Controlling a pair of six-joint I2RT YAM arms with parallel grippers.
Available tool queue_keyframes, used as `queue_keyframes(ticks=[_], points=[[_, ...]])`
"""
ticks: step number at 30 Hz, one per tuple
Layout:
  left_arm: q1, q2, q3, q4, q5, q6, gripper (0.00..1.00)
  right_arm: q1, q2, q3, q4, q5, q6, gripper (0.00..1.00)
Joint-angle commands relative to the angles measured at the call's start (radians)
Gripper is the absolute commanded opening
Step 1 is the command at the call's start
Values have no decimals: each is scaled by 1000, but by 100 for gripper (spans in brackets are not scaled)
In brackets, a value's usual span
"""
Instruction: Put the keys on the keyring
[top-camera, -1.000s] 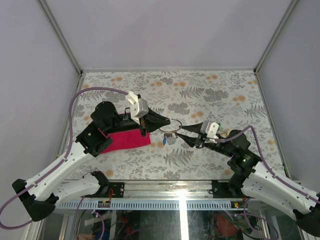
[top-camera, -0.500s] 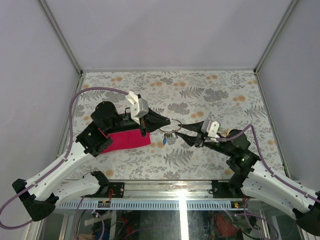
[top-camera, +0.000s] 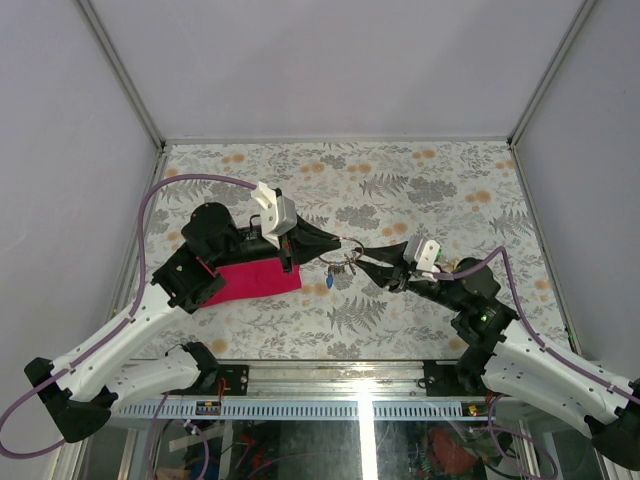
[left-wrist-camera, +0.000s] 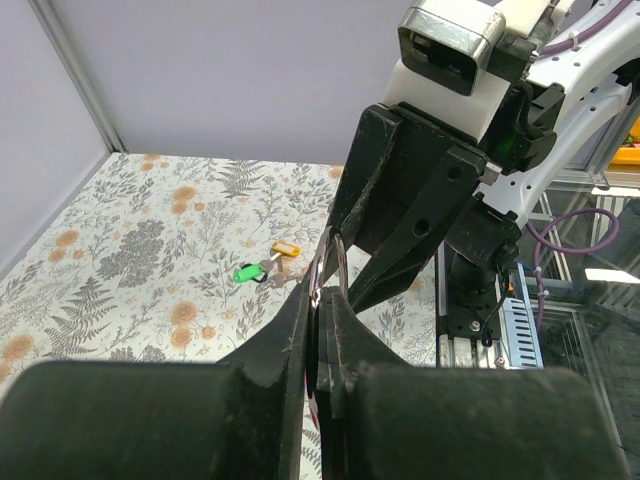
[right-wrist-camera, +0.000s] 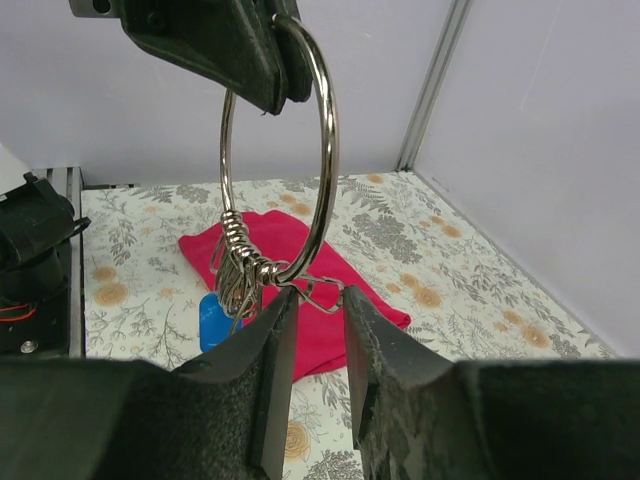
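My left gripper (top-camera: 335, 243) is shut on the top of a large silvery ring (right-wrist-camera: 326, 150) and holds it upright above the table. A cluster of thin wire loops, the keyring (right-wrist-camera: 240, 262), hangs at the ring's bottom and also shows in the top view (top-camera: 341, 261). My right gripper (right-wrist-camera: 318, 292) meets it from the right, its tips narrowly apart with a small wire loop between them. A blue key (right-wrist-camera: 214, 320) sits just under the cluster; I cannot tell whether it hangs or lies. A green key (left-wrist-camera: 245, 272) and a yellow key (left-wrist-camera: 286, 247) lie on the table.
A magenta cloth (top-camera: 255, 278) lies on the floral table (top-camera: 400, 180) under my left arm and shows behind the ring in the right wrist view (right-wrist-camera: 350, 300). Grey walls with metal posts close the left, right and far sides.
My right gripper has barely moved, but its jaws have narrowed around a wire loop of the keyring held by the left gripper. The left arm has stayed still.
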Motion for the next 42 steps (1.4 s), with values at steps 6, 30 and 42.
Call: queue_keyframes(ticks=[6,30,42], points=[[2,-3,5,68,5,-7,0,0,-30,22,68,57,-18,31],[1,-19,-41,136,-77,-98,0,0,-20,10,124,17,1,11],[1,-29,-37,121,-115,-97,0,0,-124,12,-82,85,-83,31]])
